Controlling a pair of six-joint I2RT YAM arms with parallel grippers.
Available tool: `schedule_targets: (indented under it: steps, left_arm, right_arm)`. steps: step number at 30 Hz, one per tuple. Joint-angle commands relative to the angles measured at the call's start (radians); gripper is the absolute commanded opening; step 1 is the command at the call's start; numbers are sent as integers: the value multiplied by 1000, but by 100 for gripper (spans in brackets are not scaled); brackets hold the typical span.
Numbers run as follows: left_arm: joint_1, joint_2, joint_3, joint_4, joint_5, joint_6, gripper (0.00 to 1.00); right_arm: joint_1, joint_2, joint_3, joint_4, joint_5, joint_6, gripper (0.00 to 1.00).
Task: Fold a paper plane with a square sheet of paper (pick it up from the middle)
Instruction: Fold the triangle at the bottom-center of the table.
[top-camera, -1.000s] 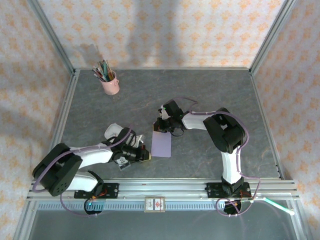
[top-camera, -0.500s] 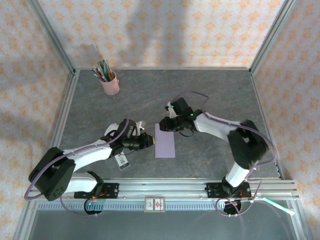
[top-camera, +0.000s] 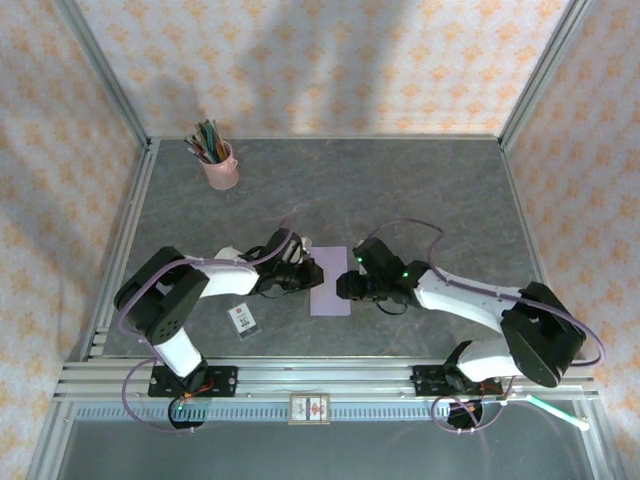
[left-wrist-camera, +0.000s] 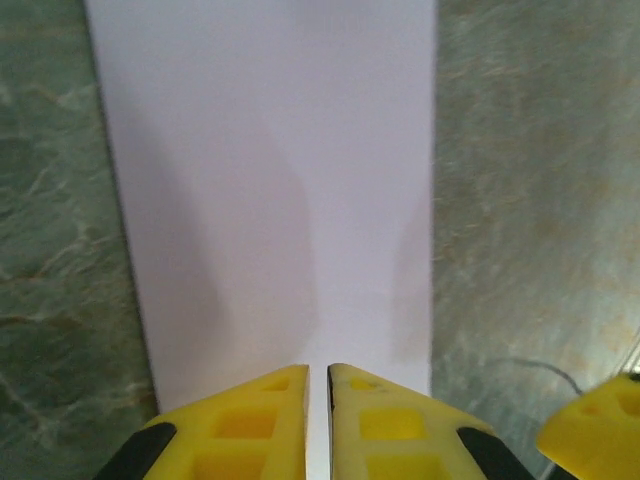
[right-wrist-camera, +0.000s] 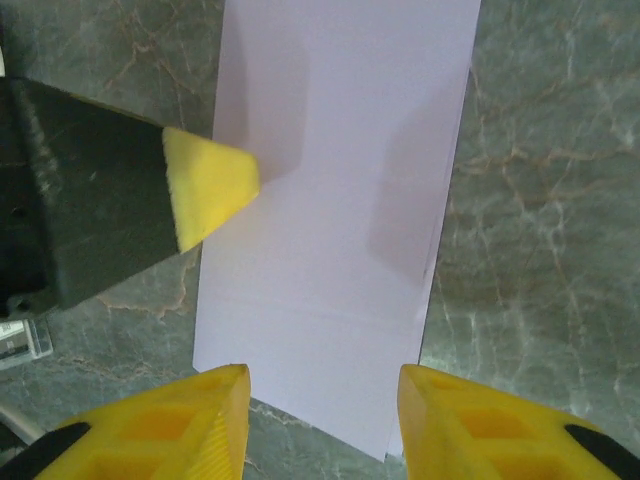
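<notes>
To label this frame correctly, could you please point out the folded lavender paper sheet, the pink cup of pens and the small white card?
folded lavender paper sheet (top-camera: 331, 298), top external view, bare near half.
pink cup of pens (top-camera: 222, 174), top external view, the cup's wall.
small white card (top-camera: 243, 319), top external view, its centre.

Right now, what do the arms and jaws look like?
Left arm and right arm match: white links, bulky black joints, a purple cable looped along each. Jaws are yellow wedges with moulded pockets on black mounts.
</notes>
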Motion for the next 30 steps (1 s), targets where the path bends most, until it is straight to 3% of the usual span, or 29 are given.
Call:
schedule_targets:
  steps: [1, 10, 30]
  left_arm:
    - [-1, 18, -2, 7, -17, 34, 15]
    - [-1, 23, -48, 28, -18, 26, 15]
    - [-2, 21, -66, 30, -15, 29, 15]
  right_arm:
    - [18, -16, -40, 97, -9, 94, 43]
    - [72, 44, -77, 157, -29, 117, 43]
    - [77, 110, -84, 208, -26, 107, 44]
